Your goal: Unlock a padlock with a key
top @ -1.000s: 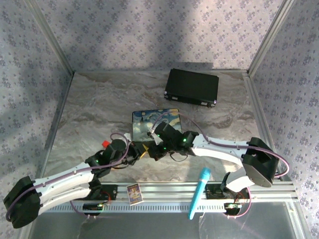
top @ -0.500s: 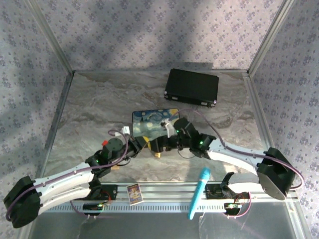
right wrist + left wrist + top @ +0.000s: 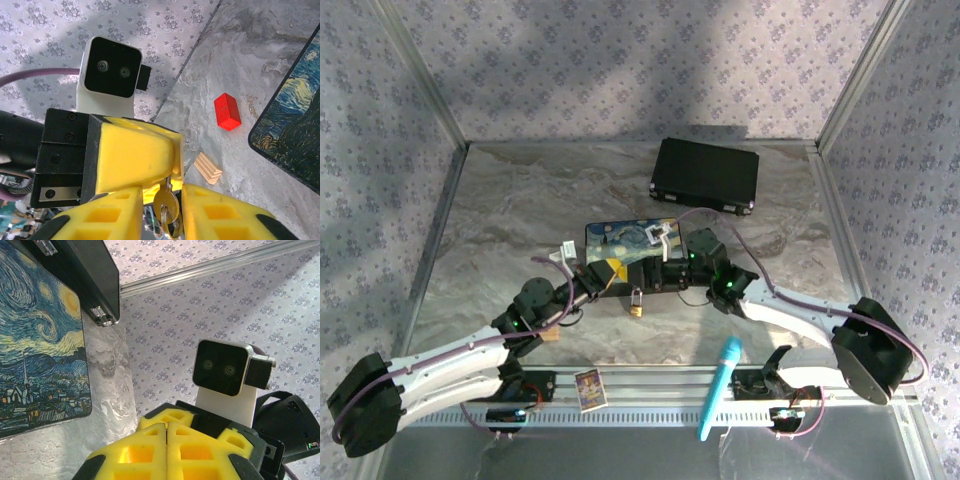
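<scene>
The tiny padlock (image 3: 636, 308), brass body with a thin silver shackle, lies on the marble table (image 3: 510, 220) just in front of where the two grippers meet. My left gripper (image 3: 608, 276) (image 3: 166, 424) has its yellow pads pressed together. In the right wrist view a brass key (image 3: 166, 205) with a ring sticks out from under those left pads (image 3: 135, 155). My right gripper (image 3: 657, 276) (image 3: 163, 193) is open, its fingers standing on either side of the key's head with small gaps. The key's blade is hidden.
A painted night-sky tin (image 3: 625, 243) lies right behind the grippers, a black case (image 3: 705, 173) farther back. A red block (image 3: 227, 111) and a tan wooden block (image 3: 207, 168) lie beside the left arm. A blue toy microphone (image 3: 718, 388) and a small card (image 3: 589, 388) rest on the front rail.
The right arm rose and its gripper now faces the left one. The left gripper rose to meet it. The padlock came into view and stayed put.
</scene>
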